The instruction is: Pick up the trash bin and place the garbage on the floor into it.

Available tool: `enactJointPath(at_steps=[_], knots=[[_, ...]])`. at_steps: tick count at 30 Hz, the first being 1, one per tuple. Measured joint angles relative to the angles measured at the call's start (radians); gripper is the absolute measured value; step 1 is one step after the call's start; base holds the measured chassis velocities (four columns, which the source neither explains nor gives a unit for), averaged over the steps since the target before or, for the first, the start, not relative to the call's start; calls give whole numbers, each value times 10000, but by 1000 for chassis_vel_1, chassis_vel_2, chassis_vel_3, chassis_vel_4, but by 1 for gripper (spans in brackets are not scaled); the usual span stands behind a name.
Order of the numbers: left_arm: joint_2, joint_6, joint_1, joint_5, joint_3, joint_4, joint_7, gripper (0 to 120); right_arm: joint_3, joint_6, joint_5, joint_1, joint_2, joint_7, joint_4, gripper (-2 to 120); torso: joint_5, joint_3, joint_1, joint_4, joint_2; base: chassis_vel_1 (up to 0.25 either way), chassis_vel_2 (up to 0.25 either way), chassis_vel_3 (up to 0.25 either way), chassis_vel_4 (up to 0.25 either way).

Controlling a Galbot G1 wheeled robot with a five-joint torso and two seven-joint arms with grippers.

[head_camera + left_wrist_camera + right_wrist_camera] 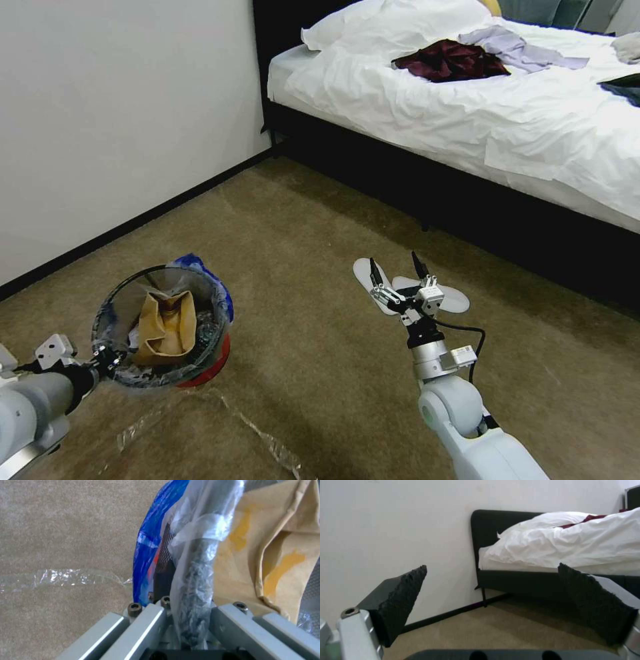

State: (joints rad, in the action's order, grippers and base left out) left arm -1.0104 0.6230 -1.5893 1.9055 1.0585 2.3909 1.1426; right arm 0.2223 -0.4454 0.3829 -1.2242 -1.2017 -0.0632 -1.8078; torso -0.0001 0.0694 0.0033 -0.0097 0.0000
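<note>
Floor: beige-brown carpet, a clear tape line crossing it near left.
Bed: far right, white bedding, dark frame.
Trash bin: red-orange, clear blue-edged liner, near left, tilted, mouth facing up and toward the camera; brown paper bag inside.
Left gripper: clamped on the bin's near rim, plastic-wrapped rim pinched between its fingers; arm low, reaching in from the near left.
Right gripper: fingers apart, empty, pointing away toward the bed; two flat white pieces, apparently litter, lie on the carpet just beyond and below it. Right arm nearer these than the left.
</note>
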Motion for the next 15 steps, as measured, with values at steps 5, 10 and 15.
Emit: enactJointPath(at_steps=[5, 10, 15], knots=[[8, -150, 62, -99, 61, -40, 41, 0, 58, -117, 13, -2, 34, 87, 68, 100, 2, -3, -3, 1, 0, 0, 0, 0, 0], [112, -251, 178, -104, 123, -136, 43, 0, 39, -128, 26, 78, 7, 108, 99, 100, 0, -1, -2, 1, 0, 0, 0, 0, 0], [269, -278, 306, 84, 219, -212, 61, 0, -14, -126, 65, 118, -37, 110, 101, 100, 1, -2, -2, 0, 0, 0, 0, 0, 0]])
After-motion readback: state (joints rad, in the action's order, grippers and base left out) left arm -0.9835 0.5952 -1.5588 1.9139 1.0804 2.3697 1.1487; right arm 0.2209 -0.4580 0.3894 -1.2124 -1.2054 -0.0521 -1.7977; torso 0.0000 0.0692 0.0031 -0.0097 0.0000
